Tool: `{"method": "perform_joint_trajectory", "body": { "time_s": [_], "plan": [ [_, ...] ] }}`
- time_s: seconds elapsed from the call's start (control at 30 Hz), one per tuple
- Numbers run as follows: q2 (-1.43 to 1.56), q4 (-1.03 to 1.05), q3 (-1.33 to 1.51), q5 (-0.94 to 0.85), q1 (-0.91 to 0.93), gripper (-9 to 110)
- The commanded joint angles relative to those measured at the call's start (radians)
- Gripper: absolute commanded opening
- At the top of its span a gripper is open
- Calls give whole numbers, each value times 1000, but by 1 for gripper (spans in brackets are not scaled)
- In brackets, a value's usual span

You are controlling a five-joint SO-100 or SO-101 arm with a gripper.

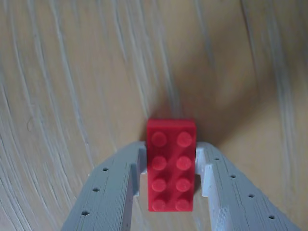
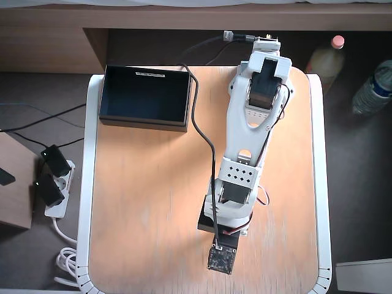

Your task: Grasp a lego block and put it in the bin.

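1. In the wrist view, the lego block (image 1: 171,165) — bright red, with two rows of four studs facing the camera — is seen between the two white fingers (image 1: 111,187) of the hand (image 1: 171,168).
2. The hand is clenched on the lego block: the inner faces of both fingers are pressed against its long sides, and its far end sticks out past the fingertips.
3. Behind the block, only the light wooden surface of the table (image 1: 72,72) is seen, blurred, with a dark shadow just beyond the block's far end.
4. In the overhead view, the white arm (image 2: 251,128) is stretched along the right half of the table (image 2: 147,214), and a black cable (image 2: 205,135) is run along it to the camera board at its lower end.
5. The hand and the lego block are hidden beneath the arm in the overhead view.
6. The bin (image 2: 146,97) — a black shallow box with a white label strip on its far long edge — is set at the table's upper left corner, well apart from the arm's lower end.
7. The inside of the bin is dark, and no contents can be made out in it.
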Motion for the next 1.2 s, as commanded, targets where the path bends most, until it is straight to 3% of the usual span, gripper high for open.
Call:
{"method": "perform_joint_trajectory", "body": {
  "time_s": [0.0, 0.57, 1.17],
  "plan": [
    [150, 71, -117, -20, 21, 0],
    [560, 374, -117, -18, 221, 0],
    [787, 509, -117, 41, 897, 0]
  ]
}}
